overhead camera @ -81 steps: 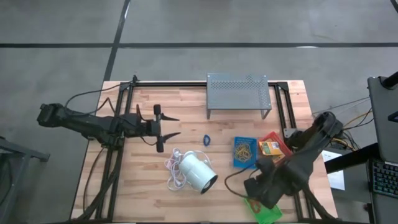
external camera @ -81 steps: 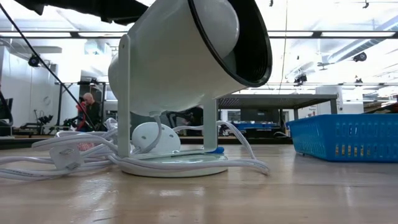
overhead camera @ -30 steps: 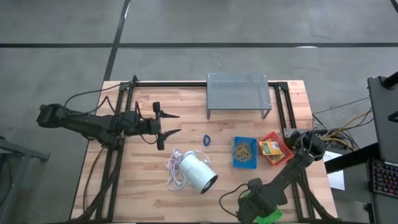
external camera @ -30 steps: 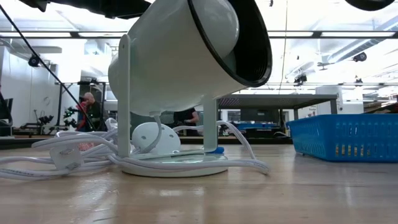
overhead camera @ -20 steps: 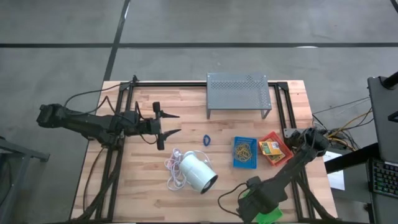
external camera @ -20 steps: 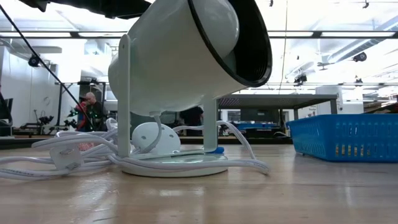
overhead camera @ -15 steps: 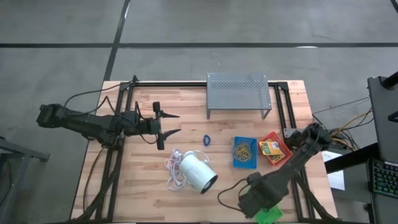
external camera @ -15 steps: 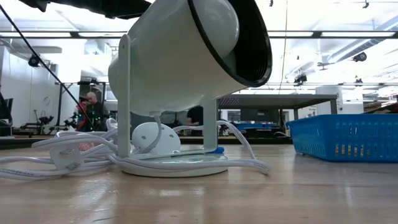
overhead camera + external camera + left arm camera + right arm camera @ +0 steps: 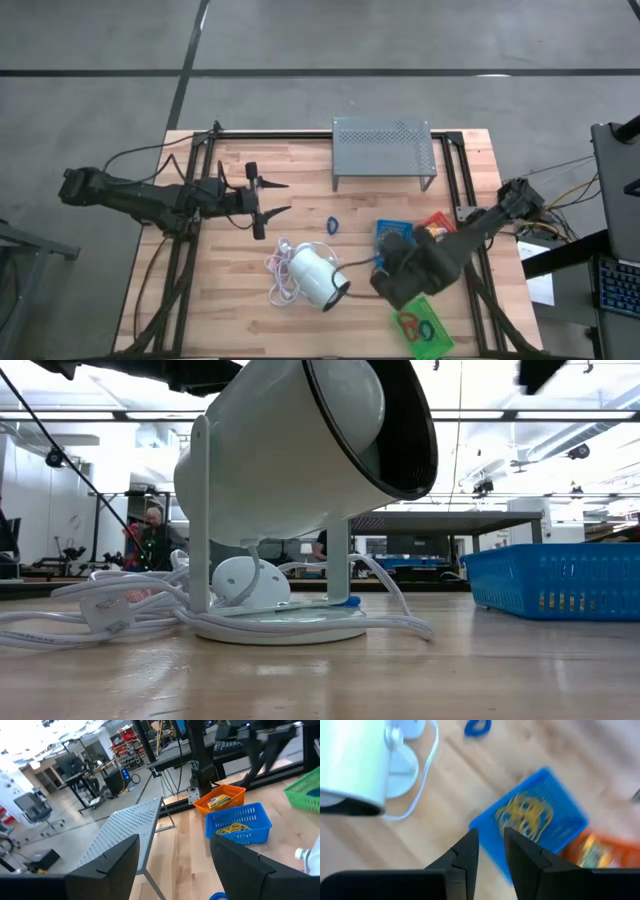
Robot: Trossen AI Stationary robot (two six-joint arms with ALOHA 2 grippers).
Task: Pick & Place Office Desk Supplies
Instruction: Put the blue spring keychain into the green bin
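High view: the right end effector (image 9: 400,278) hangs over the front part of the blue tray (image 9: 393,232), hiding much of it; its wrist view shows the two fingers (image 9: 465,854) with a narrow gap and nothing between them, so not clenched on anything; the blue tray holds tan rubber bands (image 9: 525,817); the orange-red tray (image 9: 438,222) with a yellow printed box (image 9: 218,798) sits just beside it; red and blue loops (image 9: 418,325) lie in the green tray; a loose blue loop (image 9: 331,224) rests near the grey perforated stand (image 9: 383,150); the left end effector (image 9: 270,198) waits over the table's left part, fingers spread, empty.
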